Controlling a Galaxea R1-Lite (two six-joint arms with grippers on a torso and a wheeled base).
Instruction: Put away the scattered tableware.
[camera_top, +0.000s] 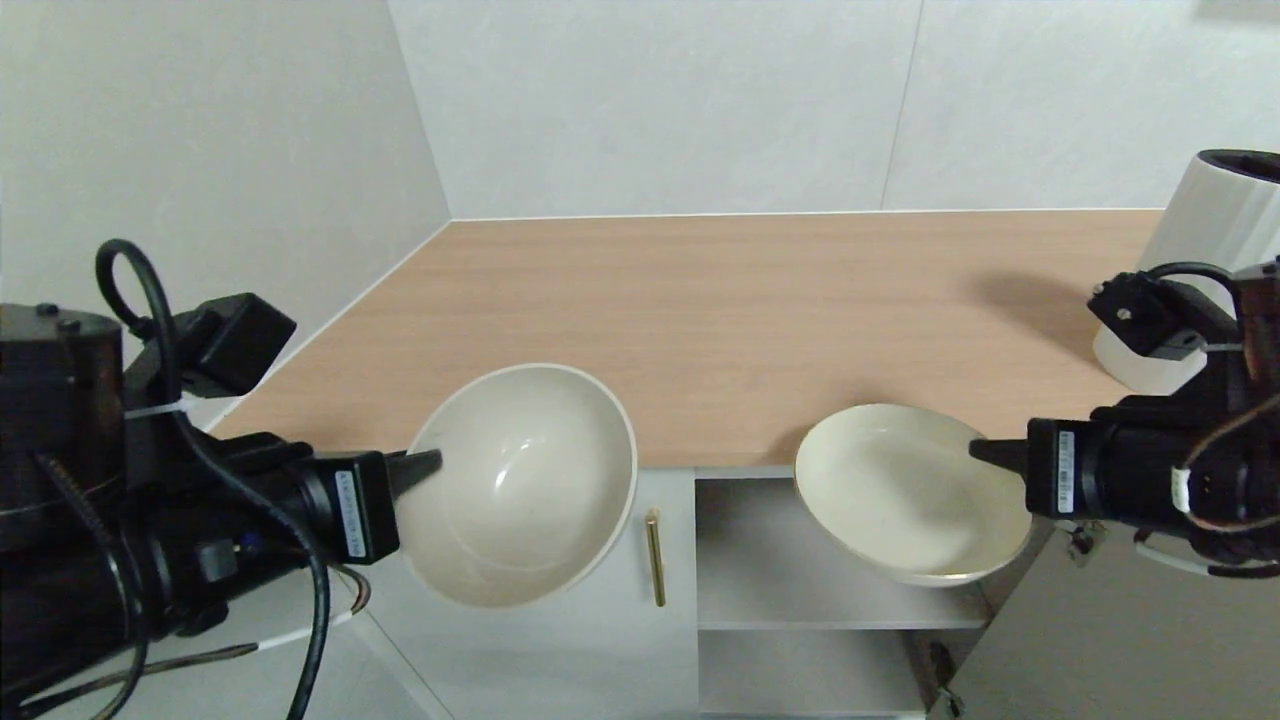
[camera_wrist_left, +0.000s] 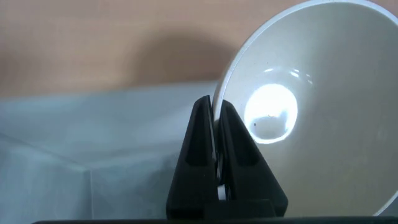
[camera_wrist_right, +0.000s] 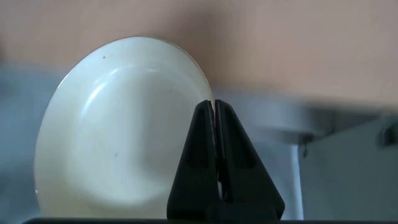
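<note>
While both arms lay roughly level and pointed inward toward each other at the front edge of the countertop (camera_top: 750, 300), the left gripper (camera_top: 425, 465) (camera_wrist_left: 214, 109) was clamped on the rim of the bowl (camera_top: 520, 485) (camera_wrist_left: 311, 93), jaws closed down to the rim's thickness. The bowl hung tilted, opening facing up and toward the robot, before the closed cabinet door (camera_top: 600, 640). The right gripper (camera_top: 985, 452) (camera_wrist_right: 214, 109) pinched the plate (camera_top: 900, 495) (camera_wrist_right: 124, 124) rim likewise. The plate was tilted, concave face upward, in front of the open cabinet compartment (camera_top: 760, 540).

Wooden counter (camera_top: 750, 300), perhaps a white canister (camera_top: 1212, 225)
</note>
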